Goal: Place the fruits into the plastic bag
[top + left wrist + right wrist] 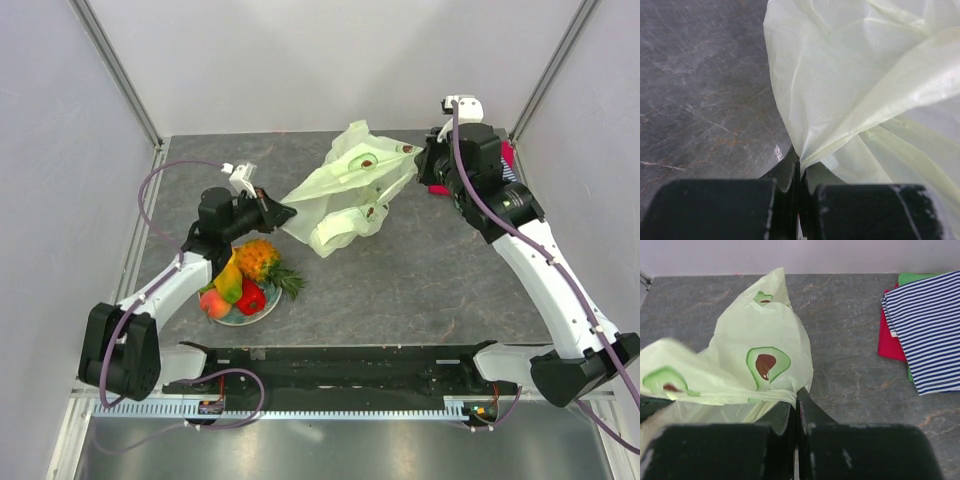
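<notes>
A pale green plastic bag (350, 190) printed with avocado marks is stretched between my two grippers above the middle of the table. At its left edge my left gripper (283, 213) is shut on a pinch of the film, and the same bag (860, 90) fills the left wrist view above the left gripper (800, 162). Over on the right, my right gripper (420, 168) is shut on a twisted handle strip of the bag (740, 370), seen at the right gripper (796, 399). The fruits (243, 277), among them a pineapple (258, 258) and a red piece (251, 297), lie piled on a plate (262, 314) near the left arm.
A striped blue-white cloth (930, 330) lies folded over red (890, 342) and green pieces at the table's far right, behind the right gripper. Grey walls and metal frame posts close the table in on three sides.
</notes>
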You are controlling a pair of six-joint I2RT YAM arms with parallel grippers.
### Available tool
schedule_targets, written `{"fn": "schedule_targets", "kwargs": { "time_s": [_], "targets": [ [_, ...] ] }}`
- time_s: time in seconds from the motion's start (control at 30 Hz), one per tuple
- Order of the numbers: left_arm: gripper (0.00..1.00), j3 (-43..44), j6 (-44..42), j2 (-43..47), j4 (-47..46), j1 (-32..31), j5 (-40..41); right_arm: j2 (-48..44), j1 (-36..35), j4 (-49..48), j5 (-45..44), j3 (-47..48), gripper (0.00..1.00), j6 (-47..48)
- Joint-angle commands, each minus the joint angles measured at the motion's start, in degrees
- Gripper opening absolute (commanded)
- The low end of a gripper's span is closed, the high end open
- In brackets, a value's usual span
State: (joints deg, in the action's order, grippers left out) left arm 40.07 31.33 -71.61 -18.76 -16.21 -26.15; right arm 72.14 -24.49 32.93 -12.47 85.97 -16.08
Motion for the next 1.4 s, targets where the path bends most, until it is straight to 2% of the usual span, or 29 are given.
{"fn": "schedule_targets", "kwargs": {
  "time_s": [0.0,0.07,0.13,0.2,0.23,0.27,0.33,0.37,0.43,0.53,0.67,0.77,0.8,0.83,0.9,1.0,1.37],
  "targets": [
    [0.01,6.4,-4.3,-5.9,6.5,0.4,-8.8,0.1,0.1,1.3,4.7,-0.3,0.00,2.7],
    [0.04,9.7,-3.9,-8.5,7.4,-0.5,-9.6,0.2,-1.2,0.3,6.3,-3.3,0.00,1.4],
    [0.10,11.9,-4.3,-12.5,8.5,-2.1,-10.1,0.8,-4.2,-0.9,6.1,-5.6,0.00,0.8],
    [0.20,14.6,-4.5,-14.4,10.8,-3.0,-8.7,1.7,-6.4,-1.2,4.7,-6.3,0.00,-0.2],
    [0.32,14.7,-4.3,-15.0,10.9,-3.0,-8.2,1.9,-6.8,-1.3,3.0,-6.7,0.00,-0.7],
    [0.39,14.6,-4.0,-14.9,11.0,-3.0,-7.6,2.2,-6.9,-1.5,2.5,-6.8,0.00,-1.2],
    [0.54,13.3,-4.3,-12.6,11.0,-3.0,-5.7,2.6,-7.0,-1.7,0.7,-7.1,0.00,-3.2],
    [0.66,12.6,-5.1,-11.3,10.9,-3.0,-4.9,2.8,-6.9,-1.6,0.0,-7.0,0.00,-3.6],
    [0.76,10.1,-6.2,-8.0,11.0,-3.0,-2.1,3.5,-7.0,-1.7,-1.4,-6.6,0.00,-4.7],
    [0.84,7.5,-8.8,0.3,13.7,-3.0,3.3,4.8,-6.9,-2.0,-2.4,-5.3,0.00,-5.3],
    [0.86,4.8,-11.2,9.7,21.0,-3.0,11.4,6.5,-7.0,-3.0,-2.7,-4.3,0.00,-5.6],
    [0.91,2.5,-8.9,15.8,28.1,-3.1,20.1,7.1,-7.0,-4.0,-2.6,-4.0,0.00,-5.9],
    [0.91,2.1,-8.0,18.0,30.1,-3.2,25.7,7.2,-7.0,-4.2,-2.6,-4.0,0.00,-5.8],
    [0.95,1.3,-7.1,19.0,34.6,-3.2,28.9,7.2,-7.0,-4.3,-2.6,-4.0,0.00,-6.0],
    [0.95,0.9,-4.5,20.8,38.8,-3.2,36.3,7.2,-7.1,-4.5,-2.6,-4.2,0.00,-6.1],
    [0.95,0.3,-2.1,21.8,46.4,-3.3,42.2,7.1,-6.9,-5.0,-2.6,-4.8,0.00,-6.1],
    [0.98,2.6,0.0,26.5,58.0,-3.4,48.7,7.0,-7.0,-6.8,-2.3,-5.3,0.00,-6.2]
  ]
}}
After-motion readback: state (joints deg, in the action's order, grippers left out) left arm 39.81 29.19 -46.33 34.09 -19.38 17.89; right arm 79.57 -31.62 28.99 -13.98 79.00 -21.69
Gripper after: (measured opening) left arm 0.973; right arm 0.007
